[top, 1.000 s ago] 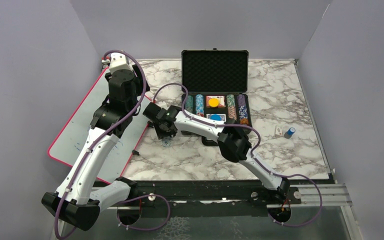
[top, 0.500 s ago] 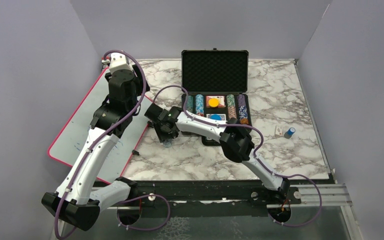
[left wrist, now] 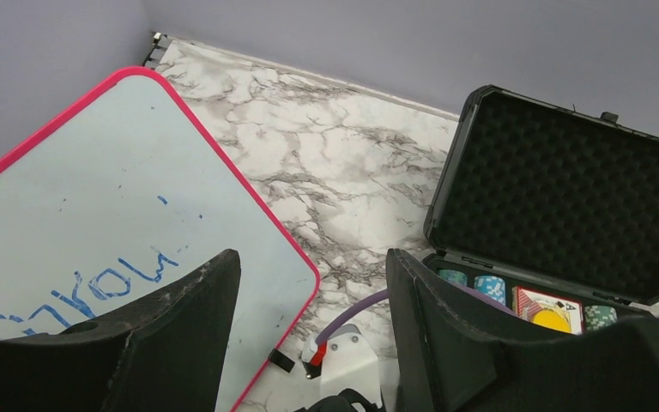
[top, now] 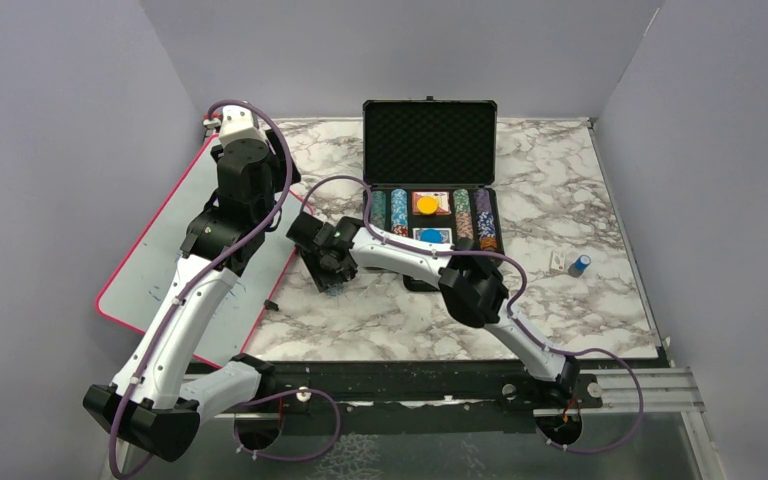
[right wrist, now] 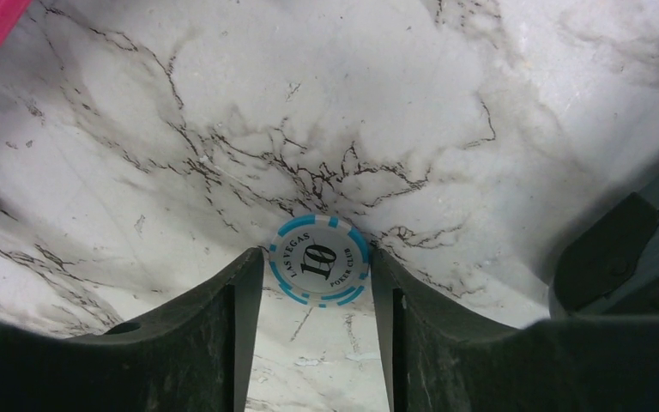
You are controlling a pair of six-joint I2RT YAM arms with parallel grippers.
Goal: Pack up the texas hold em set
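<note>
The black briefcase [top: 430, 140] stands open at the back, foam lid up, and also shows in the left wrist view [left wrist: 566, 197]. Its tray holds chip rows [top: 400, 208], a card deck with a yellow button [top: 427, 204] and a blue button [top: 428, 235]. A white and blue "10" poker chip [right wrist: 318, 259] lies flat on the marble. My right gripper [right wrist: 317, 257] straddles it, both fingers open just outside its edges; in the top view it is left of the case [top: 328, 280]. My left gripper [left wrist: 313, 257] is open and empty, held high over the whiteboard's edge.
The red-edged whiteboard [top: 160, 260] lies at the left, overhanging the table. A small black piece [top: 272, 304] lies by its edge. A short stack of blue chips [top: 580, 265] and a small white item [top: 557, 262] lie at the right. Grey walls surround the table.
My right gripper has shifted slightly toward the front, over the loose chip. The left arm has not moved.
</note>
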